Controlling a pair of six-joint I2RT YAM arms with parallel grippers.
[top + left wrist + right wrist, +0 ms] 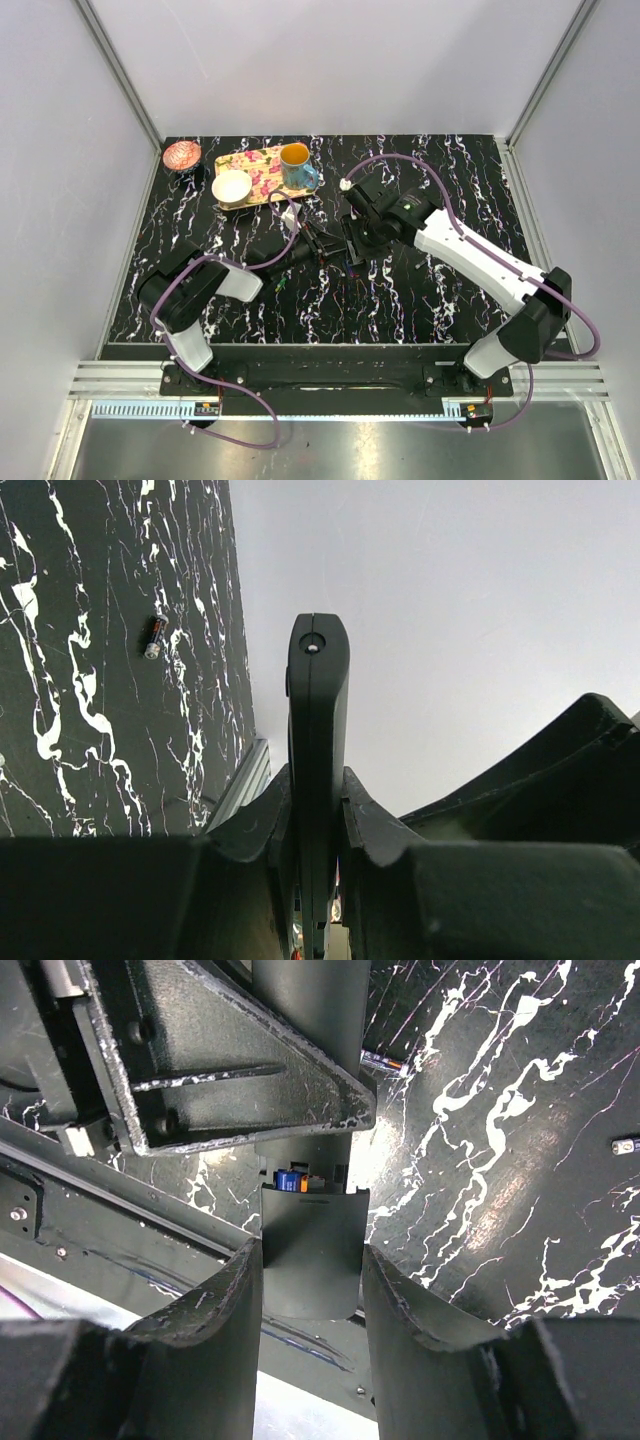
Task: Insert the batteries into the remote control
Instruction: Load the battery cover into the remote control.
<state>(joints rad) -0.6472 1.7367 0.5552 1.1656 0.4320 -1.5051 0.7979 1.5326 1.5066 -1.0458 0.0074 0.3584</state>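
1. Black marbled tabletop (430, 160) carries everything. Your two grippers meet over its middle with the remote control (315, 1230) raised between them.
2. Your left gripper (318, 815) is clamped on the remote's flat faces, so the slab stands edge-on between its fingers.
3. Your right gripper (312, 1265) sits partly spread, its fingers pressed against the remote's two side edges.
4. One battery (292, 1180), blue and orange, sits in the recess just above the right fingers.
5. A loose battery (384, 1060) lies on the marble just beside the left gripper, and a second loose battery (625, 1145) lies well apart from it.
6. The floral tray (255, 160), holding a mug (297, 167) and a white bowl (231, 186), lies along the far edge. A pink bowl (182, 154) sits in the far-left corner.
7. Bare marble runs from your right arm to the right edge.
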